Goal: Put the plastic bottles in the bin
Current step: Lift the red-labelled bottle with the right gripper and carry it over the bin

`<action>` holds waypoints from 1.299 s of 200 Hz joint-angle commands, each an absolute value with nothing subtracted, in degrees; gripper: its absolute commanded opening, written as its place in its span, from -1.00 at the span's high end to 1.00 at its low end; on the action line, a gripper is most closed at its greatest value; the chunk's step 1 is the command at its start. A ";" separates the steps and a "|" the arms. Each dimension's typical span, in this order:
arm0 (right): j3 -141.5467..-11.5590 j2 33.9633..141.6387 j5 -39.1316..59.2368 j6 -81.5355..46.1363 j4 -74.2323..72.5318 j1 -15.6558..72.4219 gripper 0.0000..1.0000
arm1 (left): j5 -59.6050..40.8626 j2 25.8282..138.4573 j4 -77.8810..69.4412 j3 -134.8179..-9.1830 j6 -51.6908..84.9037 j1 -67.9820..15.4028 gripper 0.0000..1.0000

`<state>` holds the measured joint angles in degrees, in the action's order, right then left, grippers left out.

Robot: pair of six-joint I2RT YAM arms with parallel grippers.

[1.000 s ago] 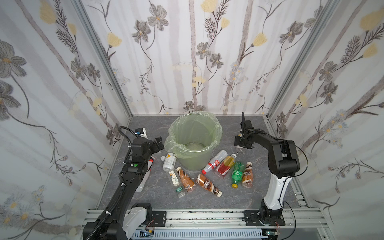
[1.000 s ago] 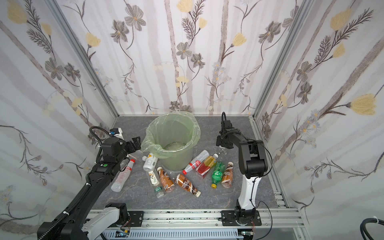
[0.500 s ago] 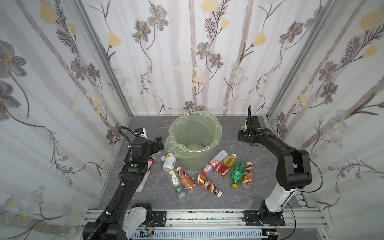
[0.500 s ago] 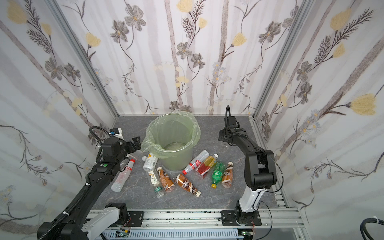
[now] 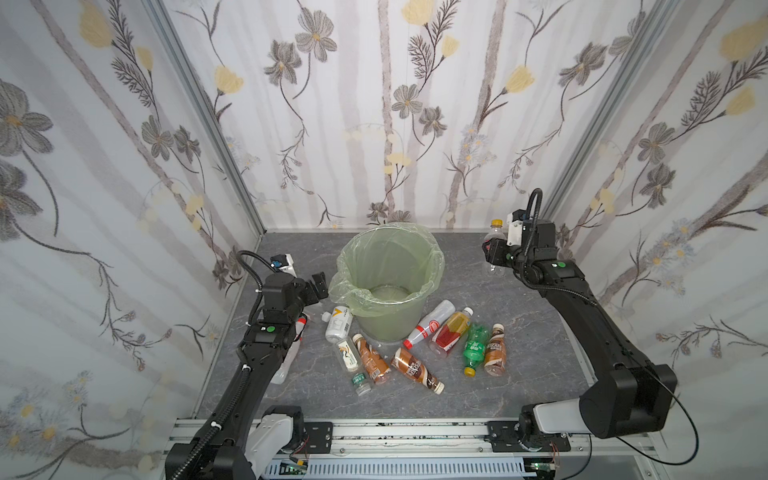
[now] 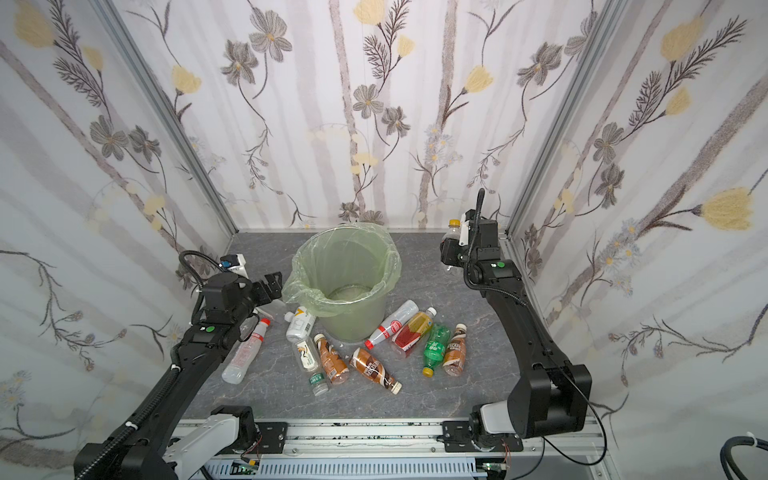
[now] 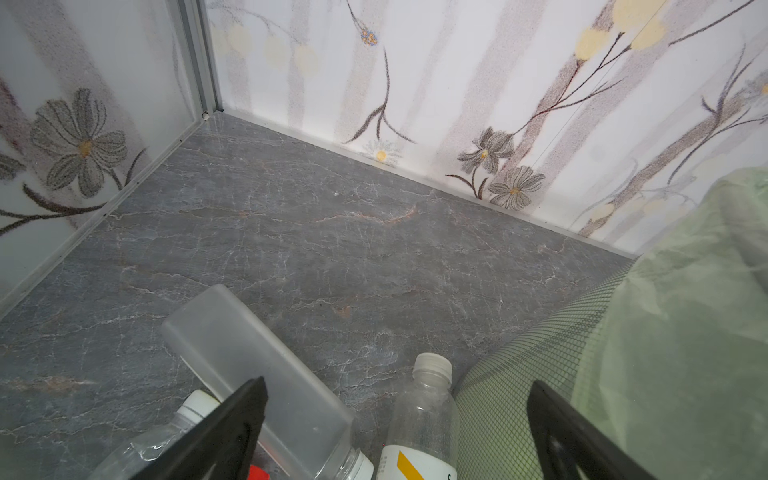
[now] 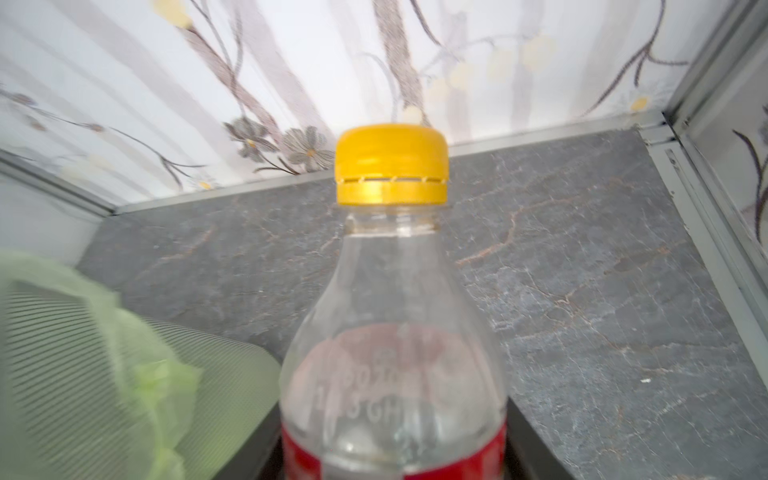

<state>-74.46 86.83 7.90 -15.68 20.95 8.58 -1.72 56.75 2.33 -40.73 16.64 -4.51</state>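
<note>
My right gripper point(image 5: 493, 254) is above the back right of the table, shut on an upright clear bottle with a red label point(image 8: 392, 332) and a yellow cap point(image 5: 497, 224). Its dark fingers press both sides of the label in the right wrist view. The pale-green bin point(image 5: 390, 324), lined with a bag, stands in the middle in both top views point(image 6: 345, 320). Several bottles lie in front of it: white point(image 5: 338, 324), brown coffee point(image 5: 415, 370), green soda point(image 5: 473, 347), orange-red tea point(image 5: 451, 332). My left gripper point(image 5: 318, 284) hangs open beside the bin's left wall, with nothing between its fingers point(image 7: 232, 428).
A clear bottle point(image 6: 245, 353) lies under my left arm. In the left wrist view a frosted square bottle point(image 7: 257, 365) and the white bottle point(image 7: 422, 419) lie below the open jaws, next to the bin's wall point(image 7: 519, 374). Papered walls close in three sides.
My right arm has risen nearly straight up and its jaws have narrowed onto the yellow-capped bottle. The left arm has not moved.
</note>
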 commanded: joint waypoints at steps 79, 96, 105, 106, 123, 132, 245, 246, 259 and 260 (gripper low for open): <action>-77.91 78.93 26.82 -13.30 15.15 17.40 -0.09 | -2.52 54.64 15.84 -46.47 8.55 -4.40 -1.00; -78.62 79.34 27.76 -13.43 14.48 20.03 -0.10 | -3.02 54.23 16.08 -45.59 8.14 -4.41 -1.00; -79.58 79.92 27.78 -13.34 14.97 21.35 -0.10 | -3.36 54.29 16.08 -45.22 8.28 -4.44 -1.00; -79.69 79.95 27.78 -13.35 15.00 21.53 -0.10 | -3.35 54.31 16.08 -45.20 8.27 -4.46 -1.00; -80.85 80.93 27.52 -13.58 14.89 23.44 -0.10 | -3.73 54.43 15.99 -44.73 8.90 -4.44 -1.00; -81.05 81.36 27.60 -13.92 14.30 24.55 -0.10 | -3.91 54.49 15.99 -44.65 8.88 -4.55 -1.00; -83.56 89.43 20.97 -17.40 8.07 34.02 -0.12 | -1.66 54.05 15.80 -43.61 8.08 -4.44 -1.00; -83.57 89.50 20.94 -17.45 8.08 34.06 -0.12 | -1.62 54.05 15.81 -43.65 8.04 -4.42 -1.00; -83.57 90.20 20.75 -18.06 7.69 34.47 -0.13 | -1.62 54.23 15.78 -43.53 8.15 -4.41 -1.00; -83.53 90.27 20.75 -18.08 7.67 34.51 -0.13 | -1.65 54.23 15.76 -43.52 8.16 -4.40 -1.00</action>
